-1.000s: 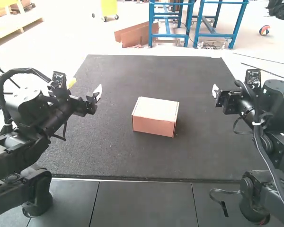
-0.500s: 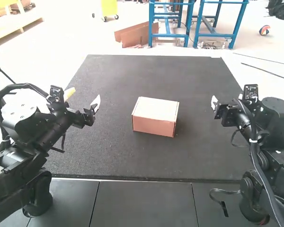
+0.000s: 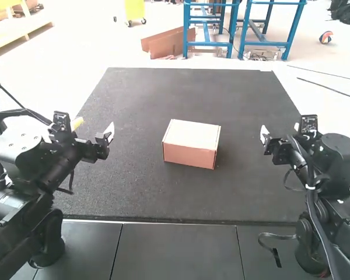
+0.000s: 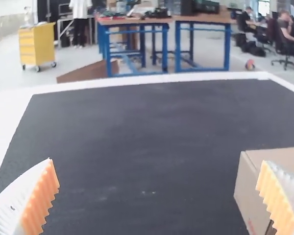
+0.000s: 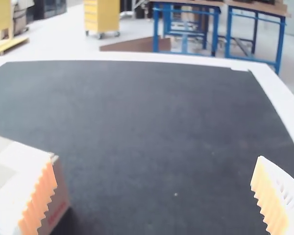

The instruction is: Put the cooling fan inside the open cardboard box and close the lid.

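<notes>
Pulled back lower, left gripper (image 3: 93, 127) and right gripper (image 3: 278, 140) gape empty; we judge the centre-frame cardboard box (image 3: 191, 143) light, stiff, best held by opposite walls.

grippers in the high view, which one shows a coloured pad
The left gripper: the yellow-orange pad of its outer finger faces the camera. On the right gripper, just a white fingertip can be made out.

Jaws wide apart, black mat (image 5: 152, 127), cardboard box (image 5: 61, 206) corner
</notes>
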You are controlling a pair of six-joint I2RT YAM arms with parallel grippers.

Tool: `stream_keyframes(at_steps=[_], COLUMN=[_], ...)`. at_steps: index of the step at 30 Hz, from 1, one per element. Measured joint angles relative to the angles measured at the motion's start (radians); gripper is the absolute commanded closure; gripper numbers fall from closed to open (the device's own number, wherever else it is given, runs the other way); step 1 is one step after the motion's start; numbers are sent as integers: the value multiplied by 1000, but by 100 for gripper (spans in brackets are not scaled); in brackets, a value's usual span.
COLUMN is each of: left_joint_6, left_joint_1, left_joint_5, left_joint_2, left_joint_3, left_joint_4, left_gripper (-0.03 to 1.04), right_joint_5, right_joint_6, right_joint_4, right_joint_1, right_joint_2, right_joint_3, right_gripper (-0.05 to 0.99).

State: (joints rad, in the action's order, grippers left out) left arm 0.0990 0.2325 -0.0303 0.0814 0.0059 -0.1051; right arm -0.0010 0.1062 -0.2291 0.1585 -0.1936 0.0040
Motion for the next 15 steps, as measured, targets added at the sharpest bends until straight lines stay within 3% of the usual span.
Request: stream_keyframes(at_steps=[7,15], left_joint_6=[28,37], left_joint_1=[-79,-217], left_joint_5=[-3,-4], left_joint_2=[-5,-48], left_joint_3=[0,0], left_joint_4=[30,79], left_gripper=[6,6], right_joint_5=[2,2], right_joint_6=[0,-2], right_joint_4=[184,222], right_joint_1=[0,-15], right_joint_2=[179,188], right_joint_3=[0,0], right_gripper=[2,2])
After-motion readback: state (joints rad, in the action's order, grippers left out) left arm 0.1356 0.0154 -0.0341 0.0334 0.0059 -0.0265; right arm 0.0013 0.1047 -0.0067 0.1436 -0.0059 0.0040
